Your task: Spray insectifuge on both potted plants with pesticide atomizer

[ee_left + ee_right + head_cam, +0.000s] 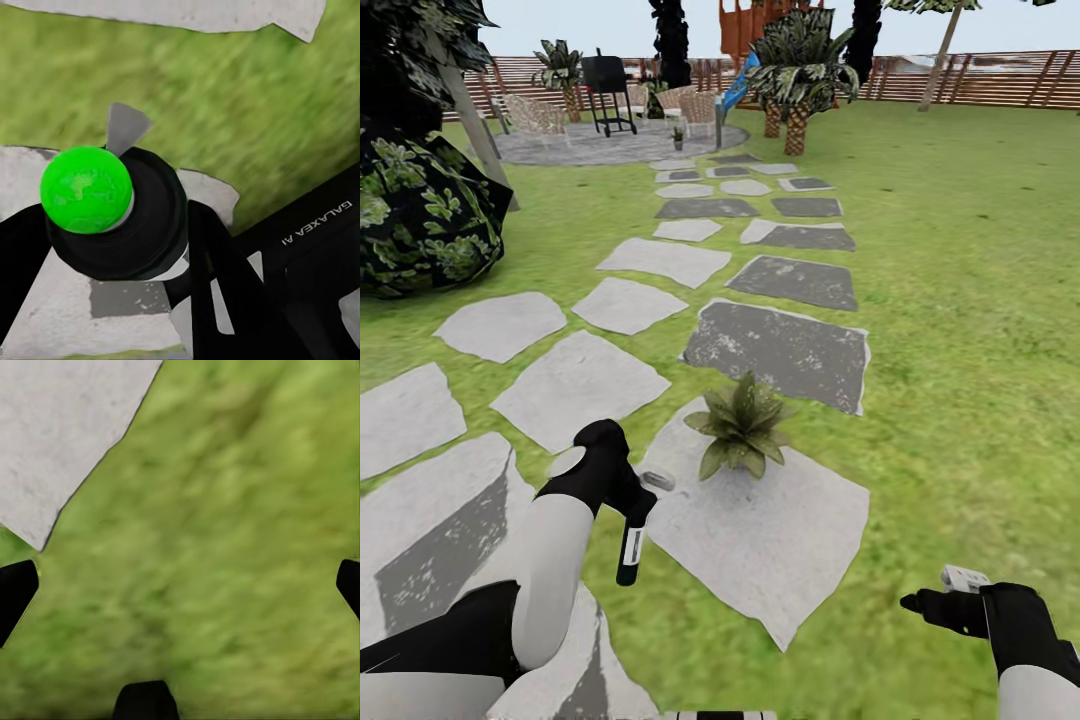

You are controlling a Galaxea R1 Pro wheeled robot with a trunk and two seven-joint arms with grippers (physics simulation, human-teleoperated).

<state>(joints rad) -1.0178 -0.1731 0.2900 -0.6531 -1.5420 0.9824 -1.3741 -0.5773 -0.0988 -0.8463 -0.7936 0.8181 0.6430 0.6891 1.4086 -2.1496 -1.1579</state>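
Beside the stepping stone's point(780, 560) near edge, left jaws are gripping the pesticide atomizer point(632, 540); right jaws are hanging open; aiming at the potted plant point(743, 425) comes next.

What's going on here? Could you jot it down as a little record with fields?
place: garden lawn with grey stepping stones
left claw: shut on the pesticide atomizer, spray head near the plant
right claw: open, holding nothing, over grass
potted plant: on a stone just ahead
far back: gravel patio, wooden fence
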